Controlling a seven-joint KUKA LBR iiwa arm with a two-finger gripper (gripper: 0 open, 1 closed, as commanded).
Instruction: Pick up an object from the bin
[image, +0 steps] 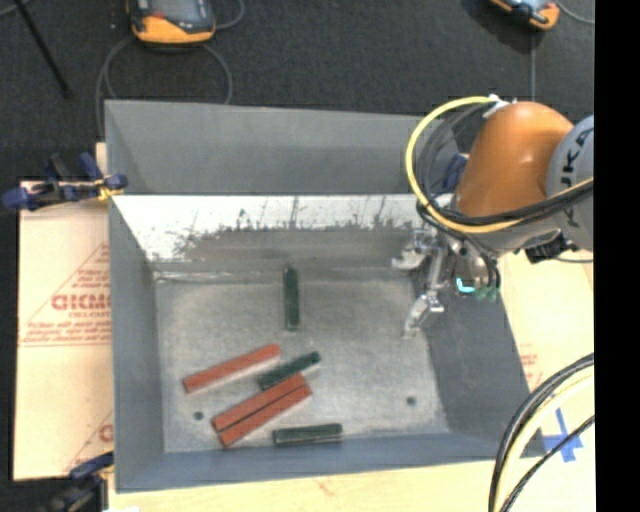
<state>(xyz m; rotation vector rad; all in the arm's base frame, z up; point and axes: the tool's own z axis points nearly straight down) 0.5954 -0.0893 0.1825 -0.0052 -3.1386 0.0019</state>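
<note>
Here's the arm (510, 160), orange cover and looped cables, reaching in from the right of the frame, and the gripper (415, 288) hangs over the right side of the bin (260, 165), close to the back wall. Its two fingers (421, 312) stand apart, one angled toward the upper left, the other toward the lower left, with nothing between them. Below it there is just bare grey floor, so it holds nothing and stands over nothing. The nearest piece is a green stick (291, 297) in the middle of the bin, lying straight up and down in the frame, well apart to the gripper's left. Everything else sits in the lower left. A red bar (232, 368) lies at a slant, and just to its right is a second green stick (290, 370), slanted the same way. Below those is a red pair (262, 410), two bars side by side and touching, with the upper end lying against the second green stick. Lowest of all, a third green stick (308, 434) lies nearly level along the front wall, just beside the pair's lower edge. One small dark speck (411, 402) lies alone on the floor at the lower right, well below the gripper.
</note>
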